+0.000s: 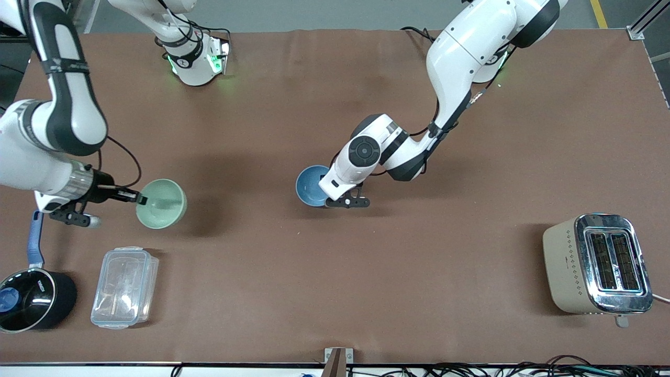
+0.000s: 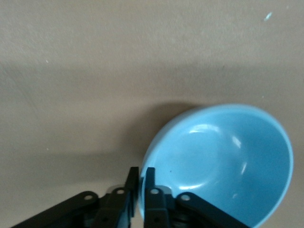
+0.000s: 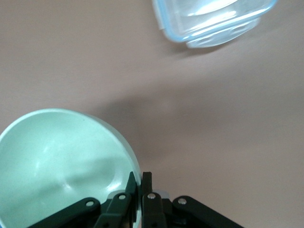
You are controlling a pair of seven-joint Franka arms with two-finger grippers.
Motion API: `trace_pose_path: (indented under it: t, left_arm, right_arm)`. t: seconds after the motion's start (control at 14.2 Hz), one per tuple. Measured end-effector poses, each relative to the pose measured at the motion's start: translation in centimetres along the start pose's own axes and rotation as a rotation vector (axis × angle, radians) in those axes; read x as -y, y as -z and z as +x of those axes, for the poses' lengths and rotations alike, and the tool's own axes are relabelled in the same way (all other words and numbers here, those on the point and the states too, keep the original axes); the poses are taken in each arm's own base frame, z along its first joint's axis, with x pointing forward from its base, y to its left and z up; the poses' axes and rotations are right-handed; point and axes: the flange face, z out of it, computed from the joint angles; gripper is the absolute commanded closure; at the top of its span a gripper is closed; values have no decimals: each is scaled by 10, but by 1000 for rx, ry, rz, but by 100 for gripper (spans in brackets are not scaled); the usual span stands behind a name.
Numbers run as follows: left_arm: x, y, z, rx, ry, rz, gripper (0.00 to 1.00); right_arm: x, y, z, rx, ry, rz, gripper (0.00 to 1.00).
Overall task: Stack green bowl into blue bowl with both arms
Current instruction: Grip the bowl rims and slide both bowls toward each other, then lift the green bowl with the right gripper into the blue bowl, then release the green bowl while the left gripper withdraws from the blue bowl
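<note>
**Both claws pinching bowl rims above a mostly bare table**

The brown table (image 1: 366,293) is lying largely bare through its middle and along the robots' edge. The toaster (image 1: 596,264) is sitting near the corner at the left arm's end, on the camera's edge. The clear lidded box (image 1: 124,287) and the black saucepan (image 1: 31,299) are crowding the corner at the right arm's end.

The left claw (image 1: 328,198) is pinching the rim of the blue bowl (image 1: 312,185), tilted over the table's middle, one finger (image 2: 151,197) inside the wall. The right claw (image 1: 140,199) is gripping the green bowl (image 1: 162,204) by its rim, tilted, above bare table just up from the box.
</note>
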Motion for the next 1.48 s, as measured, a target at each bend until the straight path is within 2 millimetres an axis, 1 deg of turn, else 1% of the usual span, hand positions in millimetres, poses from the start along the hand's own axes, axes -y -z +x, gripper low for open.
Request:
trace_pose_path:
  t: [0.14,0.21,0.28,0.35,0.42,0.49,0.56,0.63,0.7,0.77,0.91,0.98,1.05,1.12,1.2,1.27,1.41,1.48]
  left_arm:
    - [2,15,12,-34,1,-4,0]
    - [7,28,21,-61,0,8,0]
    - [16,48,33,-87,7,31,0]
    - [29,77,46,-116,18,63,0]
    - [45,114,60,-148,32,97,0]
    - [65,157,73,-179,47,133,0]
    - [89,202,83,-204,62,168,0]
    - [114,243,91,-221,71,194,0]
    - [141,280,95,-234,72,210,0]
    - [168,312,98,-241,65,224,0]
    - [221,366,98,-225,46,252,0]
    - [243,392,95,-208,35,264,0]
    - [260,416,89,-192,23,272,0]
    - [272,437,81,-184,18,277,0]
    - [279,453,72,-182,19,280,0]
    - [283,465,65,-183,21,282,0]
    - [292,479,57,-183,15,281,0]
    - [297,483,56,-182,3,272,0]
  right_arm:
    - [60,-4,-24,9,-89,-8,100]
    - [91,-9,-39,16,-129,-15,100]
    - [120,-16,-54,23,-164,-23,100]
    - [145,-23,-69,28,-194,-31,100]
    - [165,-29,-82,26,-220,-34,100]
    - [185,-35,-95,17,-245,-32,100]
    - [206,-42,-109,5,-270,-27,100]
    - [227,-51,-124,-5,-293,-21,100]
    - [247,-63,-140,-16,-311,-14,100]
    - [263,-76,-154,-23,-318,-9,100]
    - [286,-104,-178,-40,-327,1,100]
    - [294,-117,-188,-51,-330,11,100]
    - [300,-130,-198,-61,-329,20,100]
    - [303,-141,-206,-72,-325,28,100]
    - [302,-152,-211,-85,-323,38,100]
    - [298,-162,-215,-101,-319,50,100]
    - [292,-180,-224,-123,-308,64,100]
    - [291,-185,-227,-126,-305,64,100]
